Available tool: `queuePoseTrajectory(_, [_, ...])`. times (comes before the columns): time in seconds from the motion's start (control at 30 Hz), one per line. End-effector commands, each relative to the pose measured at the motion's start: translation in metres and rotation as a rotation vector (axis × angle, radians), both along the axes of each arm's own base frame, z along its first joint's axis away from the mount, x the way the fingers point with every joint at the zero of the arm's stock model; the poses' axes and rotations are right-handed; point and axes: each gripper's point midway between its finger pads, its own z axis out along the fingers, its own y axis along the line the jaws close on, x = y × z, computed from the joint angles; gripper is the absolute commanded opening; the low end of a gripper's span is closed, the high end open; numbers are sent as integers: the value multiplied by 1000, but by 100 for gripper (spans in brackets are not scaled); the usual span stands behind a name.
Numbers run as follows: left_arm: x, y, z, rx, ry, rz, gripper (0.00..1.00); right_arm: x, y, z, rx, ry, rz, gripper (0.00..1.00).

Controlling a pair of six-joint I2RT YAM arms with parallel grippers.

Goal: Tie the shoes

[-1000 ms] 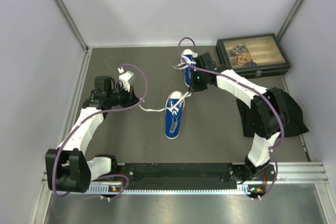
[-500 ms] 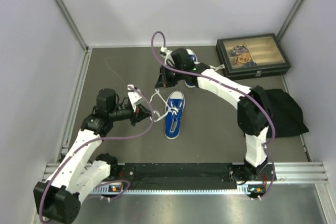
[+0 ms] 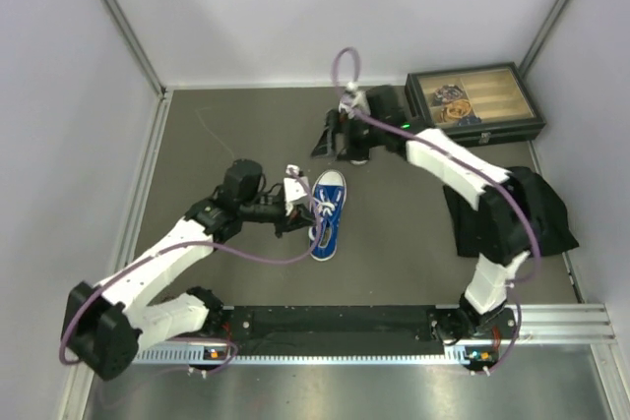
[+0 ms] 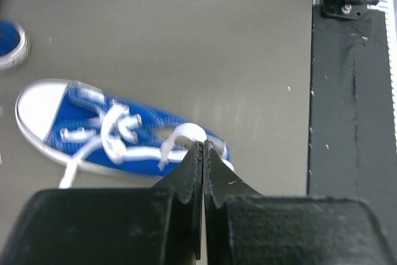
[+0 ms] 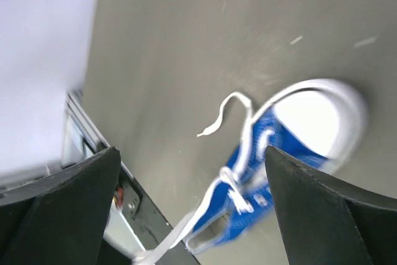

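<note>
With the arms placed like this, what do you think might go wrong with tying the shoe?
1. The left claw is shut on the white lace right at the blue shoe; pulling may drag the unanchored shoe.
2. The right claw is open and empty, so the free lace end lies uncontrolled and tension may be lost.

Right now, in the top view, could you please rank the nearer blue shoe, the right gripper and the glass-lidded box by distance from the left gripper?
1. blue shoe, mid-table, just beside the left gripper.
2. right gripper, farther back, near centre.
3. glass-lidded box, back right corner.
</note>
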Motion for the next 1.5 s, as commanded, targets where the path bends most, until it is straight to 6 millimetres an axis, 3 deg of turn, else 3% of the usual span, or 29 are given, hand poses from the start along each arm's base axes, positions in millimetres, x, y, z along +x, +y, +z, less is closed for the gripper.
queuePoseTrajectory(0.0, [35, -48, 33, -45, -152, -45, 0, 15, -76, 106, 88, -243, -141, 99])
queuePoseTrajectory(0.07, [42, -69, 43, -57, -172, -73, 0, 15, -111, 104, 32, -253, -198, 99])
queuePoseTrajectory(0.1, [48, -79, 28, -34, -137, -86, 0, 8, -124, 107, 11, -274, -222, 99])
queuePoseTrajectory(0.17, [54, -98, 32, -40, -138, -98, 0, -1, -144, 102, -36, -274, -243, 99])
queuePoseTrajectory(0.2, [59, -105, 17, -21, -111, -99, 0, -7, -156, 101, -53, -283, -265, 99])
queuePoseTrajectory(0.27, [64, -118, 15, -26, -96, -102, 0, -19, -167, 88, -94, -274, -261, 99])
queuePoseTrajectory(0.33, [72, -125, -7, 8, -43, -90, 0, -30, -173, 93, -99, -309, -261, 99])
queuePoseTrajectory(0.37, [79, -129, -4, 5, -22, -64, 3, -35, -176, 92, -109, -318, -257, 99])
queuePoseTrajectory(0.43, [88, -135, -15, 26, 9, -48, 20, -44, -182, 91, -119, -336, -260, 99])
queuePoseTrajectory(0.5, [91, -135, -2, 16, 12, -52, 32, -49, -184, 85, -137, -342, -246, 99])
queuePoseTrajectory(0.53, [90, -132, 3, 9, 18, -54, 42, -49, -185, 83, -144, -343, -240, 99])
queuePoseTrajectory(0.63, [88, -108, 21, -21, 74, -45, 51, -51, -184, 70, -163, -340, -198, 99])
queuePoseTrajectory(0.7, [101, -73, 31, -54, 94, 21, 56, -51, -178, 59, -156, -339, -153, 99])
queuePoseTrajectory(0.73, [112, -44, 22, -53, 129, 80, 57, -54, -173, 56, -145, -341, -122, 99])
queuePoseTrajectory(0.8, [120, -12, 23, -61, 101, 130, 58, -59, -163, 44, -143, -361, -45, 95])
queuePoseTrajectory(0.83, [128, 15, 12, -56, 116, 180, 57, -63, -157, 38, -157, -368, -9, 95])
queuePoseTrajectory(0.93, [143, 53, -3, 3, 74, 262, 57, -78, -132, 12, -227, -387, 140, 92])
queuePoseTrajectory(1.03, [151, 73, -16, -8, 183, 300, 57, -89, -105, -12, -292, -385, 248, 89])
queuePoseTrajectory(1.17, [143, 69, -34, -14, 317, 232, 56, -98, -76, -41, -350, -345, 346, 82])
queuePoseTrajectory(1.2, [139, 69, -46, -4, 375, 221, 56, -102, -69, -47, -365, -359, 394, 81])
queuePoseTrajectory(1.23, [141, 68, -49, 5, 378, 215, 56, -103, -67, -60, -391, -336, 417, 80])
queuePoseTrajectory(1.4, [162, 71, -89, 125, 417, 294, 54, -105, -59, -81, -400, -304, 440, 70])
queuePoseTrajectory(1.47, [167, 63, -98, 162, 417, 297, 54, -108, -60, -85, -402, -296, 440, 66])
